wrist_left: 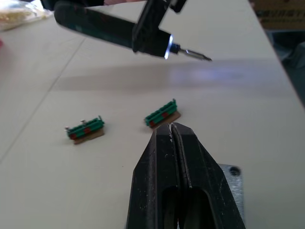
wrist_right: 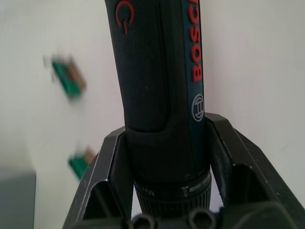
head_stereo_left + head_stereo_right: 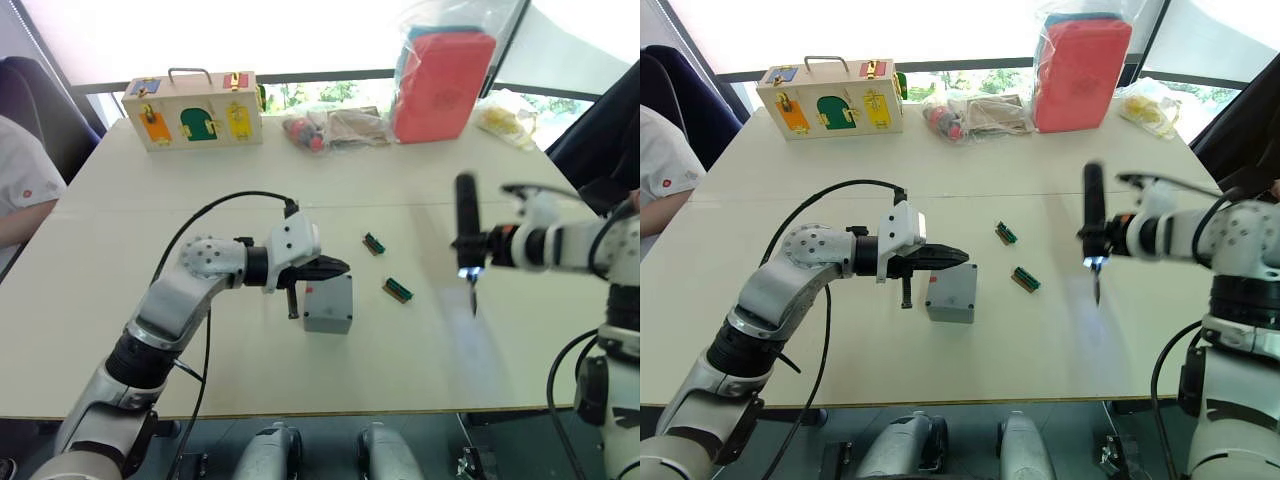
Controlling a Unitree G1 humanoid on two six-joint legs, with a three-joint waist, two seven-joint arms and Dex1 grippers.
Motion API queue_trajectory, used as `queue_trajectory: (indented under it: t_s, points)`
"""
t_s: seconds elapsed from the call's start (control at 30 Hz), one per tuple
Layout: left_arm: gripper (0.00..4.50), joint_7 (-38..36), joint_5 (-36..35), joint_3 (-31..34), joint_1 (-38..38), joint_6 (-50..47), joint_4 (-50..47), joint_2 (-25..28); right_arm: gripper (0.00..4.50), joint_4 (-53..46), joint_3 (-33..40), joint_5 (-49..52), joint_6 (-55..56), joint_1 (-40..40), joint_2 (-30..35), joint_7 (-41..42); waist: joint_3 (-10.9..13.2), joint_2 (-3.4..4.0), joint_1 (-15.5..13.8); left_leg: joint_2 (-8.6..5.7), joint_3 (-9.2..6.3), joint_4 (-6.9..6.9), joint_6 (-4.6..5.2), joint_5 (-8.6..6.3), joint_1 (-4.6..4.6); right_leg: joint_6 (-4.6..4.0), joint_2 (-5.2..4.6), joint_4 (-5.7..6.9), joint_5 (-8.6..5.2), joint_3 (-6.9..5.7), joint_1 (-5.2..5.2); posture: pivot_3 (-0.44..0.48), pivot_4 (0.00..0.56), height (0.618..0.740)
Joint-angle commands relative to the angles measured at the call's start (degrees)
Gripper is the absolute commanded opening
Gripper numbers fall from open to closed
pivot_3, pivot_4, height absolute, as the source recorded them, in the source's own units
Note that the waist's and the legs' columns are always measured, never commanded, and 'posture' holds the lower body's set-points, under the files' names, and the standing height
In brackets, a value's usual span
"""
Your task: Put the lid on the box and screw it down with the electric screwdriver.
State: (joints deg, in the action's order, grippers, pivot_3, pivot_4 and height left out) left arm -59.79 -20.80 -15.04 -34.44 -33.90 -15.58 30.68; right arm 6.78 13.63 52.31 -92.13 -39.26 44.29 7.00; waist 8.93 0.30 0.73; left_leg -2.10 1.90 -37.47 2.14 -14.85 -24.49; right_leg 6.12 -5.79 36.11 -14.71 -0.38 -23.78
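Note:
The grey box stands mid-table with the lid lying flat on top, corner screw holes showing. My left gripper is shut with nothing in it, and its fingertips sit just over the lid's far edge. To the right, clear of the box, my right gripper is shut on the electric screwdriver. The screwdriver is held nearly level above the table with its bit pointing towards the near edge and a white light on at the tip.
Two small green terminal blocks lie between the box and the screwdriver. At the far edge are a wooden latch box, small bags and a red case in plastic. A person's sleeve is at the left.

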Motion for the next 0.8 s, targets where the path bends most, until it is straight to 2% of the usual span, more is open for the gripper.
queue_trajectory:
  t_s: [0.03, 0.17, 0.47, 0.6, 0.67, 0.7, 0.77, 0.8]
  points:
    - [0.0, -3.53, -2.81, 0.01, -0.54, -3.05, -0.61, 2.27, 1.74, -3.65, 0.44, 5.43, -0.37, 0.65, 5.51, 0.02, 0.02, 0.04, -0.21, -0.02, 0.0, -0.02, 0.02, -0.01, 0.0, 0.0, 0.01, -0.01, 0.0, -0.01, 0.02, 0.0, 0.15, 0.74]
    - [0.0, -4.86, 0.28, -2.96, 1.1, -0.85, -2.0, 5.03, 1.74, -2.77, -2.76, 8.49, -0.37, 2.42, 8.91, 1.16, 0.05, 0.0, -0.11, -0.05, -0.01, -0.15, 0.22, -0.13, 0.0, 0.01, 0.05, -0.13, 0.0, -0.04, 0.16, 0.0, 0.15, 0.74]
    - [0.0, -3.67, 0.07, -2.77, -0.1, -1.53, -0.66, 4.03, 1.74, 3.19, -1.78, 5.54, -0.37, 1.96, 6.44, -1.53, 0.07, -0.03, -0.21, -0.03, -0.04, -0.42, 0.32, -0.19, -0.01, 0.01, 0.04, -0.12, 0.0, -0.03, 0.26, 0.0, 0.15, 0.74]
    - [0.0, -2.87, 1.03, -3.08, 0.21, -1.5, -0.94, 4.6, 1.74, 2.26, -0.92, 3.54, -0.37, 3.4, 5.61, -1.73, 0.07, -0.03, -0.23, -0.03, -0.04, -0.43, 0.33, -0.2, -0.03, 0.01, 0.04, -0.12, 0.0, -0.03, 0.26, 0.0, 0.15, 0.74]
    - [0.0, -2.59, 1.09, -2.96, 0.19, -1.7, -0.98, 4.64, 2.74, 1.74, -0.84, 1.72, -0.37, 3.99, 5.11, -1.64, 0.07, -0.03, -0.26, -0.03, -0.04, -0.45, 0.33, -0.2, -0.02, 0.01, 0.04, -0.11, 0.0, -0.03, 0.29, 0.0, 0.15, 0.74]
    - [0.0, -2.44, 1.05, -2.84, 0.15, -1.87, -0.97, 4.59, 2.84, 1.56, -0.87, 0.83, -0.37, 4.17, 4.91, -1.41, 0.07, -0.03, -0.26, -0.03, -0.04, -0.46, 0.33, -0.2, -0.02, 0.01, 0.04, -0.11, 0.0, -0.04, 0.3, 0.0, 0.15, 0.74]
    - [0.0, -1.86, 1.05, -2.29, 0.23, -2.35, -0.93, 4.84, 3.65, 0.95, -0.76, -0.71, -0.36, 4.5, 4.45, -0.83, 0.06, -0.04, -0.26, -0.03, -0.05, -0.48, 0.34, -0.2, 0.0, 0.02, 0.04, -0.11, 0.0, -0.04, 0.33, 0.0, 0.15, 0.74]
    - [0.0, -1.53, 1.04, -1.93, 0.35, -2.65, -0.91, 5.09, 3.92, 0.3, -0.67, -1.48, -0.11, 4.65, 4.34, -0.38, 0.06, -0.04, -0.26, -0.03, -0.05, -0.49, 0.34, -0.21, 0.0, 0.02, 0.04, -0.11, 0.0, -0.04, 0.34, 0.0, 0.15, 0.74]
